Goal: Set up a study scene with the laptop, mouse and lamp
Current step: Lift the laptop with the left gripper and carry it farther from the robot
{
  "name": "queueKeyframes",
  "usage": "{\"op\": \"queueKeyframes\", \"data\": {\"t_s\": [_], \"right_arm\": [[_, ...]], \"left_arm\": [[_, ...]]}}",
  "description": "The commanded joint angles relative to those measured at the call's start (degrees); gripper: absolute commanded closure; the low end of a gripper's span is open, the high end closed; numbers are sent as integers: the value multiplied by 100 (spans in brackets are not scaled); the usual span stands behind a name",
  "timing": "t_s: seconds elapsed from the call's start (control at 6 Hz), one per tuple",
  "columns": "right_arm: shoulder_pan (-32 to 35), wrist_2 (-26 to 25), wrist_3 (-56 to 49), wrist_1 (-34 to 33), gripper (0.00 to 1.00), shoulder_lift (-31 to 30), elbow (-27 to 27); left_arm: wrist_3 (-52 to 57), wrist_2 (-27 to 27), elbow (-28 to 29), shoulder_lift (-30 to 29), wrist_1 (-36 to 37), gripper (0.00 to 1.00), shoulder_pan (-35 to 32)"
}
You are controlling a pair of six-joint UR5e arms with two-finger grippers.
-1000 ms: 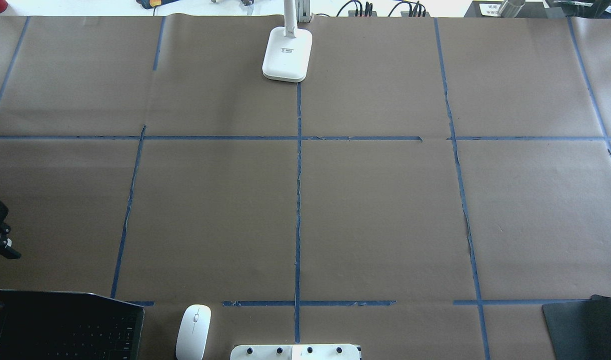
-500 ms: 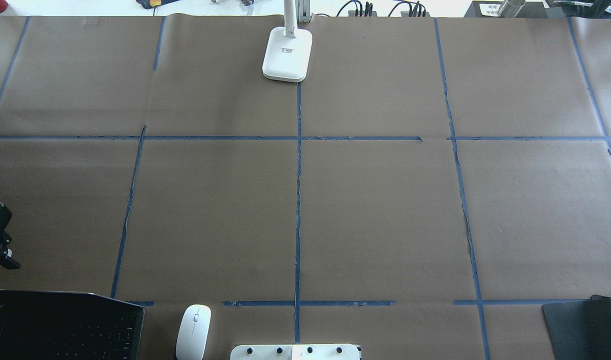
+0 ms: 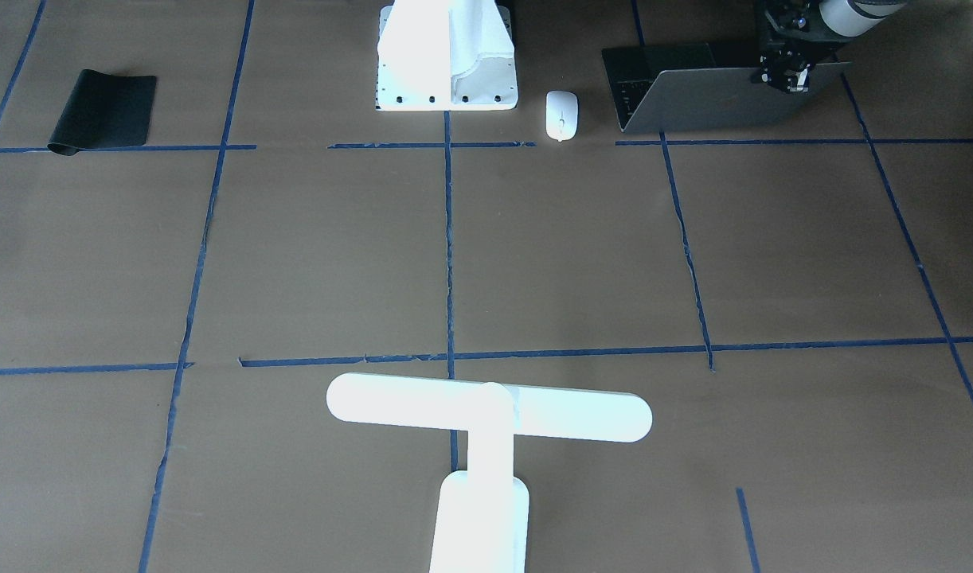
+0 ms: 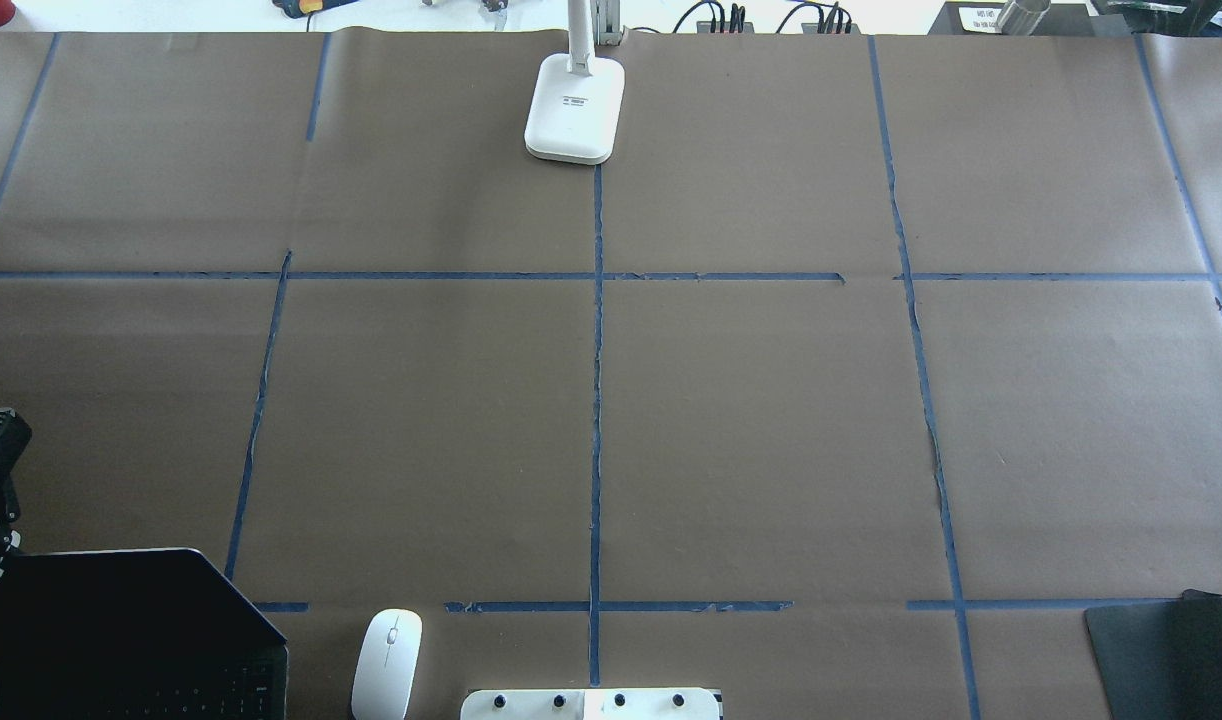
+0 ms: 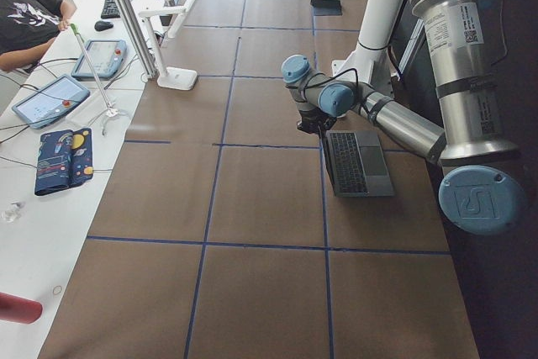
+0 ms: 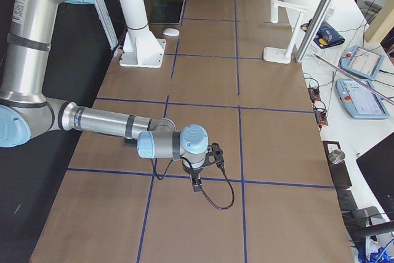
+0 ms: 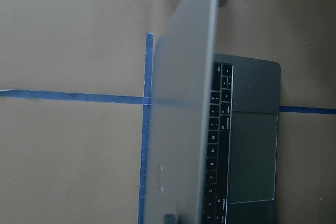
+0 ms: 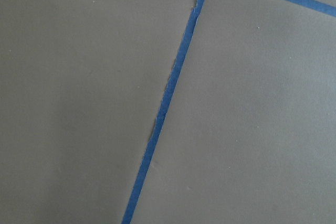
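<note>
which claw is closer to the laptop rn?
Left. Left claw sits at the top edge of the laptop lid; right claw hangs far off, toward the table's opposite end.

The desk [image 4: 421, 420] has brown paper [image 4: 771, 420] and blue tape lines [image 4: 596, 400]. On it sit a laptop [image 3: 709, 102], mouse [image 3: 561, 114], lamp [image 3: 486, 414], black mat [image 3: 104, 111] and white stand [image 3: 447, 56].

Overhead view: the near edge cuts off the laptop [image 4: 121, 620], mouse [image 4: 387, 665] and mat [image 4: 1166, 655]. The far edge cuts off the lamp [image 4: 574, 110] below its head.

Left wrist view: the blurred lid [image 7: 181, 129] hides the keyboard [image 7: 218, 145] rows nearest the hinge and most of the mouse.

The left gripper [image 3: 783, 73] sits at the lid's edge, too small to read its fingers. The right gripper [image 6: 196, 184] shows in 1 side view only, where its jaws are wide open.
</note>
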Motion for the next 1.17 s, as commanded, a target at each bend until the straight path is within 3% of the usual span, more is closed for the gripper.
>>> {"op": "queueKeyframes", "data": {"t_s": [0.0,0.5,1.0], "right_arm": [[0,-2,0,-2,0,6,-1],[0,-2,0,-2,0,6,-27],[0,-2,0,-2,0,15,-45]], "left_arm": [[34,5,-75,-182,-9,91,-27],[34,84,-58,-586,-17,91,-753],[25,550,117,-1314,88,92,-914]]}}
